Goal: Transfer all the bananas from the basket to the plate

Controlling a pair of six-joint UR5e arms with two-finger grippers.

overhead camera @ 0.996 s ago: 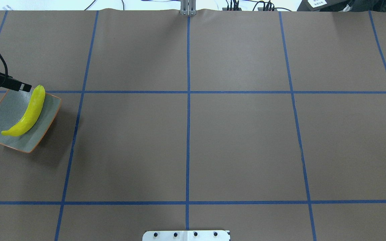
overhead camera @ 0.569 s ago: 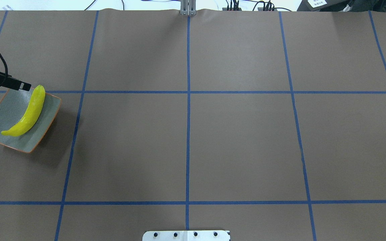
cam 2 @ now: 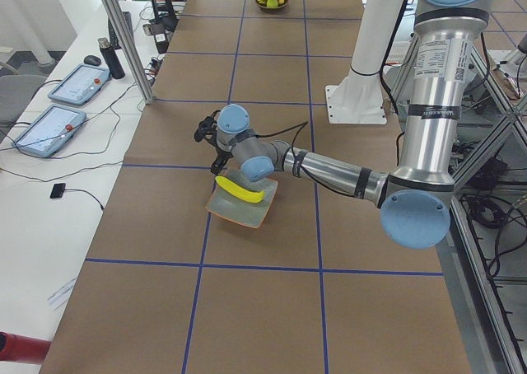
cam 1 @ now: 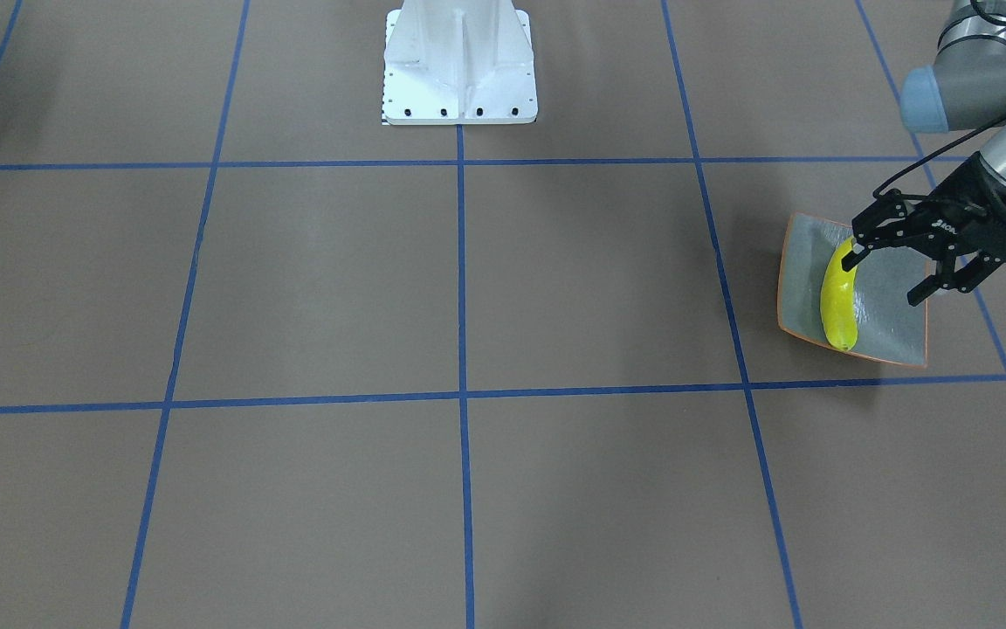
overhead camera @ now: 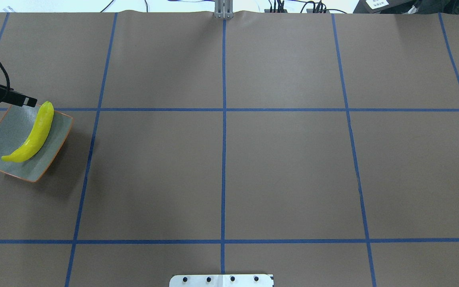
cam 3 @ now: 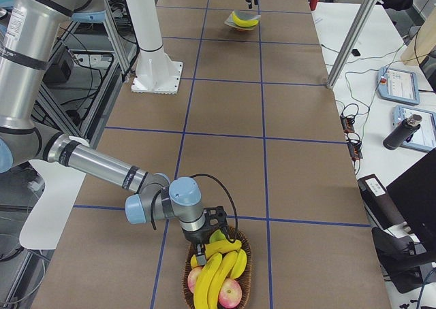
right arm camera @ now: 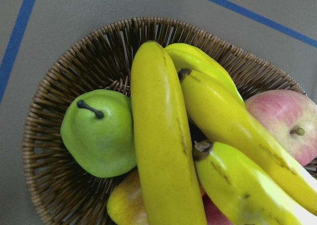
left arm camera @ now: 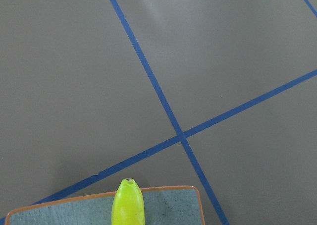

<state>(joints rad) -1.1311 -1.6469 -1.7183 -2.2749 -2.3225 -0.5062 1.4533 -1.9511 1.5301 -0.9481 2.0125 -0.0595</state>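
Overhead exterior: near the table's [overhead camera: 229, 179] left edge the plate [overhead camera: 4, 133] holds one banana [overhead camera: 34, 135], laid diagonally. Left gripper [cam 1: 885, 279] hovers over the plate, jaws spread, empty; its lettering is too small to read. At the table's right end a wicker basket [right arm camera: 99, 41] holds more bananas [right arm camera: 158, 136], a green pear [right arm camera: 99, 136] and apples [right arm camera: 277, 121]. Right gripper [cam 3: 203, 239] hangs above it, jaws spread.
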